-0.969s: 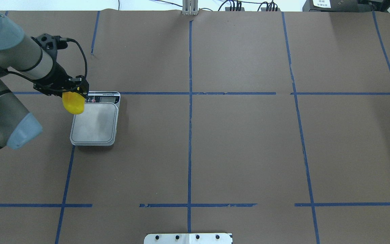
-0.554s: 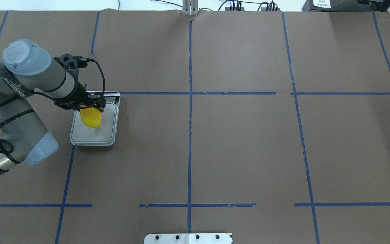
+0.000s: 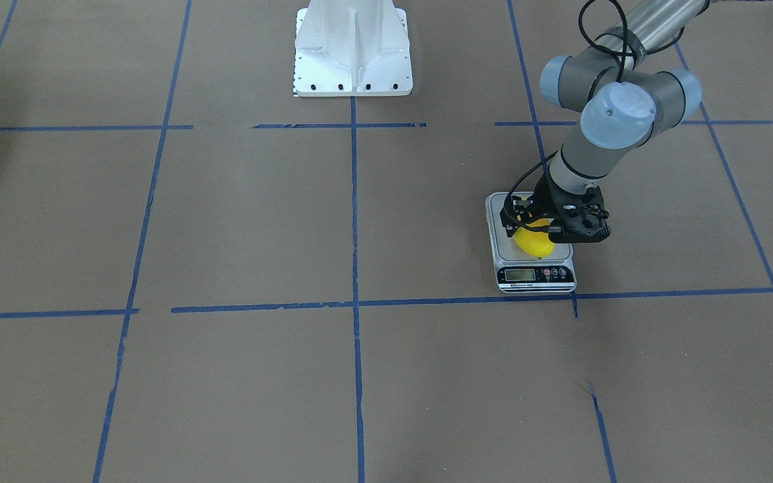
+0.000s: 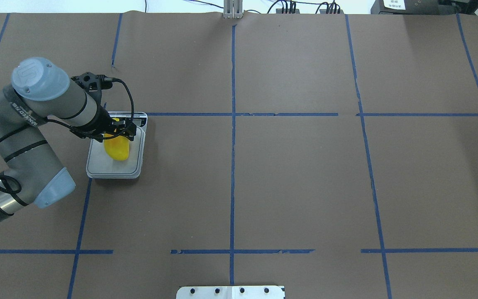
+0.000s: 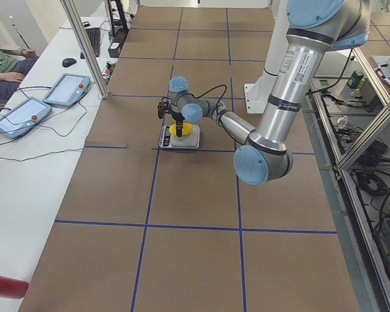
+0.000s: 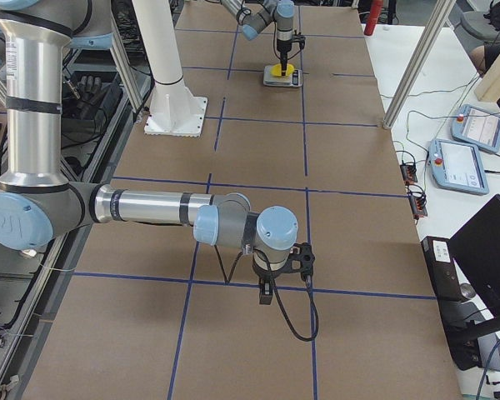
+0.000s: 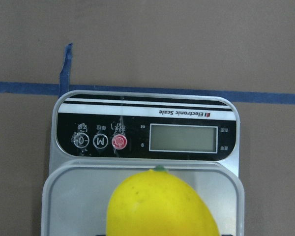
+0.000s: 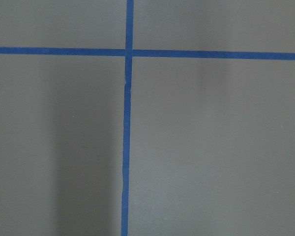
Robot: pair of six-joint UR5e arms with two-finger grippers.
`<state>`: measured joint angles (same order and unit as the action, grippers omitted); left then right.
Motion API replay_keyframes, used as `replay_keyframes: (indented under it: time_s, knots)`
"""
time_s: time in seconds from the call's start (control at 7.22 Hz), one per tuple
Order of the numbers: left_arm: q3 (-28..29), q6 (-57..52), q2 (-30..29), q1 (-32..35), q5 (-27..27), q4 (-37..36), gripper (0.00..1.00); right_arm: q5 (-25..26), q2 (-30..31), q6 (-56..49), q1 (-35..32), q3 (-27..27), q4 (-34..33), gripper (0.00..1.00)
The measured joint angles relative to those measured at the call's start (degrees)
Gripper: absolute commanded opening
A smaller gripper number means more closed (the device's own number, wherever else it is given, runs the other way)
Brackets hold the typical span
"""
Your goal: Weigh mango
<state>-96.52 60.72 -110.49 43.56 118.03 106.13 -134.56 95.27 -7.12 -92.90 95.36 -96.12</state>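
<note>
The mango (image 4: pixel 117 149), bright yellow and oblong, sits low over the steel platform of the digital scale (image 4: pixel 98 167). My left gripper (image 4: pixel 116 133) is opening at the mango's far end, above the scale's display end. In the front view the mango (image 3: pixel 535 245) looks to rest on the platform of the scale (image 3: pixel 534 274). In the left wrist view the mango (image 7: pixel 162 204) fills the bottom, in front of the scale's blank display (image 7: pixel 184 137). My right gripper (image 6: pixel 266 292) points down at bare table, far from the scale; I cannot tell whether it is open.
The robot's white base (image 3: pixel 353 47) stands at the table's near middle edge. Blue tape lines (image 4: pixel 232 124) divide the brown table. Tablets and cables lie on a white bench (image 5: pixel 26 110) beyond the table's far edge.
My left arm has carried the mango from the scale's left corner to over the platform and lowered it there. The scale has not moved.
</note>
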Motion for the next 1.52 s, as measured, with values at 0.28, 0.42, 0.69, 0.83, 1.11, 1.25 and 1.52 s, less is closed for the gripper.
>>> replay_keyframes:
  time_s: [0.28,0.42,0.69,0.83,1.11,1.25,1.52]
  knots:
    - [-3.3,-1.0,0.5,2.9,0.1,-1.5,1.00,0.0,0.0,0.0,0.0,0.0,0.0,1.00]
    - [-5.4,-4.3,0.6,6.3,0.3,-4.3,1.00,0.0,0.0,0.0,0.0,0.0,0.0,1.00]
    - [-8.9,-15.7,1.4,14.9,1.7,-12.3,1.00,0.0,0.0,0.0,0.0,0.0,0.0,1.00]
    - [-9.4,-23.3,3.9,20.1,3.9,-13.9,1.00,0.0,0.0,0.0,0.0,0.0,0.0,1.00]
    - [-6.8,-43.8,10.7,31.8,9.7,-14.4,1.00,0.0,0.0,0.0,0.0,0.0,0.0,1.00]
    - [-3.5,-52.6,13.2,37.5,12.1,-14.3,1.00,0.0,0.0,0.0,0.0,0.0,0.0,1.00]
    - [1.9,-60.8,17.5,43.9,14.4,-14.2,1.00,0.0,0.0,0.0,0.0,0.0,0.0,1.00]
